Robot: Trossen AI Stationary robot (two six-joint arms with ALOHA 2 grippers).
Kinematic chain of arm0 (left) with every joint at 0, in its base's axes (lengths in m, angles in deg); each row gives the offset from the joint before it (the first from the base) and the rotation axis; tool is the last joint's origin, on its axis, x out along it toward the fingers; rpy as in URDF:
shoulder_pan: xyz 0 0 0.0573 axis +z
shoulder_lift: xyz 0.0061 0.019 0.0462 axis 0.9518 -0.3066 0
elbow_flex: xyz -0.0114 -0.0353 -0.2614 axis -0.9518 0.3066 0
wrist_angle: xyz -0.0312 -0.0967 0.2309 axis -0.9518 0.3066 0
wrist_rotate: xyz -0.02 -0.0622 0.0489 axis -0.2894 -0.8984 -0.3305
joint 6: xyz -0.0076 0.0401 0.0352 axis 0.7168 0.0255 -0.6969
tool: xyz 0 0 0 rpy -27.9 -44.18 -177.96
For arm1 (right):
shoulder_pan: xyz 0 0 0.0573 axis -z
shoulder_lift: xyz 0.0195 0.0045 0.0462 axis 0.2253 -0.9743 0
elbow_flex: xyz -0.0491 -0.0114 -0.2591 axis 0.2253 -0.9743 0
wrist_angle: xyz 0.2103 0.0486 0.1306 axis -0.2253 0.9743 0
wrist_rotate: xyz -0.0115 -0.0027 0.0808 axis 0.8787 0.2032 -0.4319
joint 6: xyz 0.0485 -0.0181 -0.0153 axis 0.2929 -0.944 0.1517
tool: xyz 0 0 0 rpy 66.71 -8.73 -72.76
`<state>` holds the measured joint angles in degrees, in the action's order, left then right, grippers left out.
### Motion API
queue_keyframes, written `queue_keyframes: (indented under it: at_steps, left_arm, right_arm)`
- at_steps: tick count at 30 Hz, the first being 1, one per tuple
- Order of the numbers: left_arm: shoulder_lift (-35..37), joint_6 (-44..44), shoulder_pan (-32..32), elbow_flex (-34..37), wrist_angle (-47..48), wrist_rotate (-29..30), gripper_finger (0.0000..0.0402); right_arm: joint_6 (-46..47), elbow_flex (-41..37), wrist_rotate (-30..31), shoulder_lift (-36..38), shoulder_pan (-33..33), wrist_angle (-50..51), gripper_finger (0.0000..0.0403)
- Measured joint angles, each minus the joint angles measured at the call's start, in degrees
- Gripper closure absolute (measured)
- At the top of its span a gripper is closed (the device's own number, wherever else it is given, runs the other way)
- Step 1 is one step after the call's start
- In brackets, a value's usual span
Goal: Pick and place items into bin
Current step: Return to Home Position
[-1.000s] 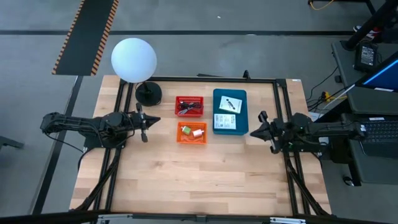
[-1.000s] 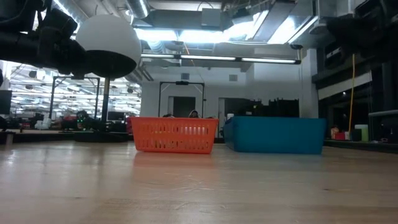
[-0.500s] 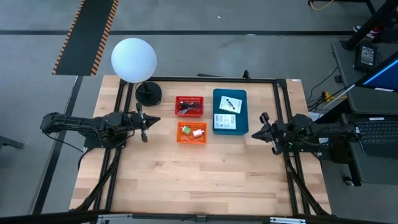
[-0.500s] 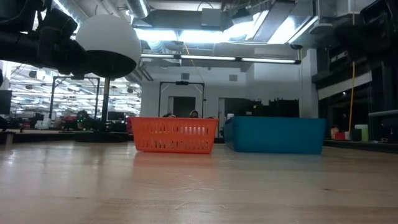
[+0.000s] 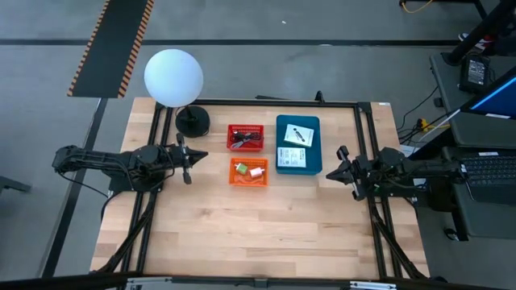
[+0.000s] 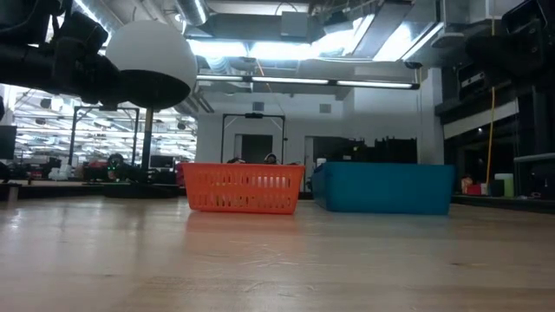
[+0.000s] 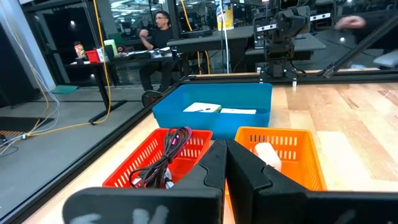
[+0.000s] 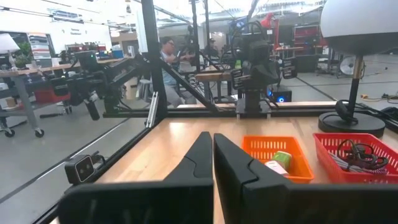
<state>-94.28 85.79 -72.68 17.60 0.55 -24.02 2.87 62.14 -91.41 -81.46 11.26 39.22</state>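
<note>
High view | red bin (image 5: 245, 126): cords (image 5: 240, 142) | orange bin (image 5: 232, 172): bits (image 5: 257, 171) | blue bin (image 5: 312, 122): packets (image 5: 297, 135)

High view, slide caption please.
Left gripper and right gripper shut at the wooden table's sides; red mesh basket, orange mesh basket and blue plastic bin hold items.

White globe lamp (image 5: 173, 76), wooden table (image 5: 242, 234)
</note>
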Motion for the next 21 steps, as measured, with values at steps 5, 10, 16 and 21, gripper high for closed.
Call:
queue_keyframes:
  at_steps: [5, 10, 16, 21]
  left_arm:
    - [0.0, 0.0, 0.0, 0.0, 0.0, 0.0, 0.0396]
    - [0.0, -0.02, 0.0, 0.0, 0.0, 0.0, 0.0394]
    - [0.0, 0.0, 0.0, 0.0, 0.0, 0.0, 0.0396]
    - [0.0, 0.0, 0.0, 0.0, 0.0, 0.0, 0.0394]
  right_arm:
    - [0.0, 0.0, 0.0, 0.0, 0.0, -0.02, 0.0402]
    - [0.0, -0.01, 0.0, 0.0, 0.0, -0.04, 0.0402]
    - [0.0, -0.02, 0.0, 0.0, 0.0, -0.04, 0.0402]
    - [0.01, -0.02, 0.0, 0.0, 0.0, -0.07, 0.0402]
